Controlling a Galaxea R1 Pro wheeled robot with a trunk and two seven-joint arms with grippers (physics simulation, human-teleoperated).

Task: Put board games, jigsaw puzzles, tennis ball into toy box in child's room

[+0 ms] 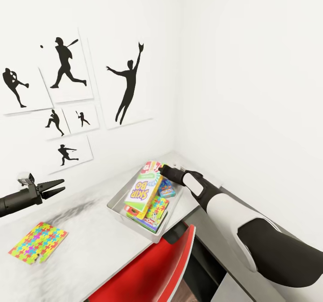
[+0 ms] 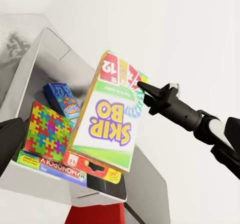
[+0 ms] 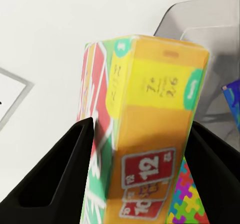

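Right gripper (image 1: 160, 169) reaching over the toy box (image 1: 117, 202) near the desk (image 1: 89, 230) back corner by the walls, jaws pinching the top end of the Skip-Bo game box (image 1: 143, 190). In the right wrist view both dark fingers (image 3: 60, 174) sit either side of the yellow-red box (image 3: 145, 134), clamped on it. Box tilted, lower end down inside the toy box, upper end held up at the far rim.

Inside the toy box, via left wrist view: Monopoly game (image 2: 55, 166) flat at the bottom, one jigsaw puzzle (image 2: 47, 131) on top of it, a blue box (image 2: 62, 100) further in toward the wall, Skip-Bo (image 2: 107, 129) leaning over the lot. Right gripper (image 2: 145, 91) touching Skip-Bo's top edge there too.

Left gripper (image 1: 53, 187) hovering over the desk's left part, well apart from the toy box, jaws spread, nothing between them. 2nd jigsaw puzzle (image 1: 38, 242) lying flat on the desk near the front-left edge, below & in front of the left gripper, not touched.

Red chair (image 1: 152, 270) tucked at the desk's front edge. Baseball silhouette pics (image 1: 67, 95) on the wall behind. Tennis ball: can't tell where.
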